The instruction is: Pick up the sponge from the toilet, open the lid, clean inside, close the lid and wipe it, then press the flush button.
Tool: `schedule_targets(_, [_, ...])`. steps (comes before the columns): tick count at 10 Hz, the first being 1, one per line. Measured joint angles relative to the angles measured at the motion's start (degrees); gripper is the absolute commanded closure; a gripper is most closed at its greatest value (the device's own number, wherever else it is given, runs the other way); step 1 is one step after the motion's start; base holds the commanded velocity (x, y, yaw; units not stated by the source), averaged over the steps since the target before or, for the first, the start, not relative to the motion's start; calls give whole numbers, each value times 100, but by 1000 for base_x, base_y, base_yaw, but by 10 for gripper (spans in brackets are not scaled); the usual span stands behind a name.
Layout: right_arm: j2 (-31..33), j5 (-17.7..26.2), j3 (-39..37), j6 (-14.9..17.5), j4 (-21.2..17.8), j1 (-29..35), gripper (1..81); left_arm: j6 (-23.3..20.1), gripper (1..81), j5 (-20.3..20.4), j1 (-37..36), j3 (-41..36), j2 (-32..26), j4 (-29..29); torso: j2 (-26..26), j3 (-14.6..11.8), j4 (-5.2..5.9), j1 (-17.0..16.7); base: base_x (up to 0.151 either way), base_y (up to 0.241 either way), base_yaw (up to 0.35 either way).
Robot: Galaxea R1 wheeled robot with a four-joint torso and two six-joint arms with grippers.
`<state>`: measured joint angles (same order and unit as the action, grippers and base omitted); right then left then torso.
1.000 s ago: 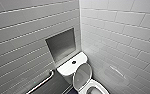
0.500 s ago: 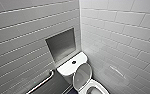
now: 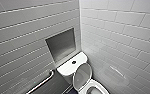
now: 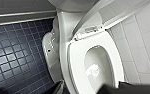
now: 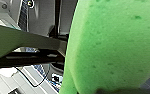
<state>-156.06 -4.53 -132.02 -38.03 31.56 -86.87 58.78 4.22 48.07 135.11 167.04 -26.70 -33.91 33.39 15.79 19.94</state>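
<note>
The sponge (image 5: 111, 45) is held in the right jaws; the state of the left jaws cannot be told. Beyond, the toilet (image 4: 76, 62) is seen, its lid (image 3: 82, 76) raised before the tank (image 3: 67, 67).

wall niche (image 3: 61, 46) | grab bar (image 3: 41, 83) | dark blue floor tiles (image 4: 13, 57)

Toilet (image 3: 97, 88) in a tiled corner, lid (image 3: 82, 76) up, leaning back against the tank (image 3: 66, 68). Dark round button (image 3: 73, 62) on tank top. Recessed niche (image 3: 61, 46) in the wall above. Grab bar (image 3: 42, 82) lower left.
</note>
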Motion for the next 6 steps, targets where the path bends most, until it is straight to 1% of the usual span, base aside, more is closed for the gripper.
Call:
schedule_targets(2, [2, 0, 2, 61, 189, -124, 811, 434, 10, -21, -190, 45, 55, 112, 0, 0, 0, 0, 0, 0, 0])
schedule_targets(3, [5, 2, 2, 74, 217, -200, 811, 594, 10, -28, -350, 108, 63, 145, 0, 0, 0, 0, 0, 0, 0])
schedule_targets(6, [-39, -4, 0, 77, 223, -251, 811, 795, 10, -9, -750, 351, 162, 206, 0, 0, 0, 0, 0, 0, 0])
